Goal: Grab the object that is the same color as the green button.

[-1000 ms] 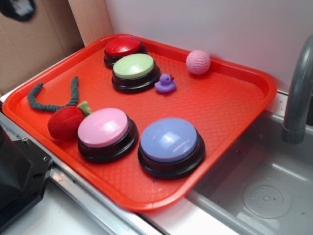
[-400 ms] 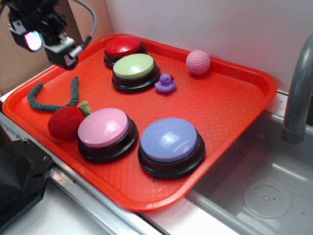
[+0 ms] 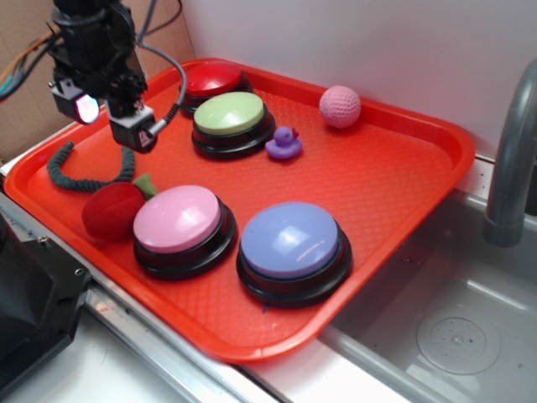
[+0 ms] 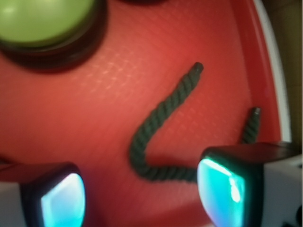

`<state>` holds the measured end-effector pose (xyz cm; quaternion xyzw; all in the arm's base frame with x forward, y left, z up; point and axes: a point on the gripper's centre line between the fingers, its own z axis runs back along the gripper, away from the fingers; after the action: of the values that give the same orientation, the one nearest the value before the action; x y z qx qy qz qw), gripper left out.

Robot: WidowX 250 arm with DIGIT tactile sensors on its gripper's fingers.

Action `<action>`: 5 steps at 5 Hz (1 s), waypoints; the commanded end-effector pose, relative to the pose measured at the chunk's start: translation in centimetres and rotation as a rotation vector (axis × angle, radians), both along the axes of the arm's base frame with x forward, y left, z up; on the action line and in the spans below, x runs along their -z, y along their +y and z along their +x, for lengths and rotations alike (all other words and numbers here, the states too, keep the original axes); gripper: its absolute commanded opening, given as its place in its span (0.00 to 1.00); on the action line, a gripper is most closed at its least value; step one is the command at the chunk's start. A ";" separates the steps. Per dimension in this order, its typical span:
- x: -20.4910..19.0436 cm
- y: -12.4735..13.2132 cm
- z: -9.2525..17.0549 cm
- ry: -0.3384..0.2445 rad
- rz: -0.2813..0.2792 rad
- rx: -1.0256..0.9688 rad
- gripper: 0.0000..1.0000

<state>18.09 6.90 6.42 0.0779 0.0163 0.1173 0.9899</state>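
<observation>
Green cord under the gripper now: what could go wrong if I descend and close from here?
1. The green cord lies bent in a U; in the wrist view only its lower bend sits between the open fingers, so closing may catch only an edge and slip.
2. The red plush ball touches the cord, so it may drag along.
3. The gripper hangs close to the green button; sideways drift could bump it.

Everything is set on a tray (image 3: 403,180). At its back left, two buttons are placed, one (image 3: 211,81) behind the other (image 3: 231,116). A toy duck (image 3: 284,143) is found just right of them, and a ball (image 3: 340,107) farther back. Two more buttons (image 3: 180,222) (image 3: 292,243) are placed side by side at the front. A plush ball (image 3: 112,210) is tucked at their left, with a cord (image 3: 71,172) lying behind it. A gripper (image 3: 109,122) is held above the cord.
</observation>
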 end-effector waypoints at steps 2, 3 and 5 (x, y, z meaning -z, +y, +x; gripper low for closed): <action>2.7 2.3 -0.5 0.114 -0.136 0.069 1.00; 3.8 2.2 0.0 0.129 -0.140 0.057 1.00; 4.9 1.4 1.0 0.130 -0.116 -0.057 0.00</action>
<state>18.38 7.91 1.15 0.0205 0.1099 0.1289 0.9853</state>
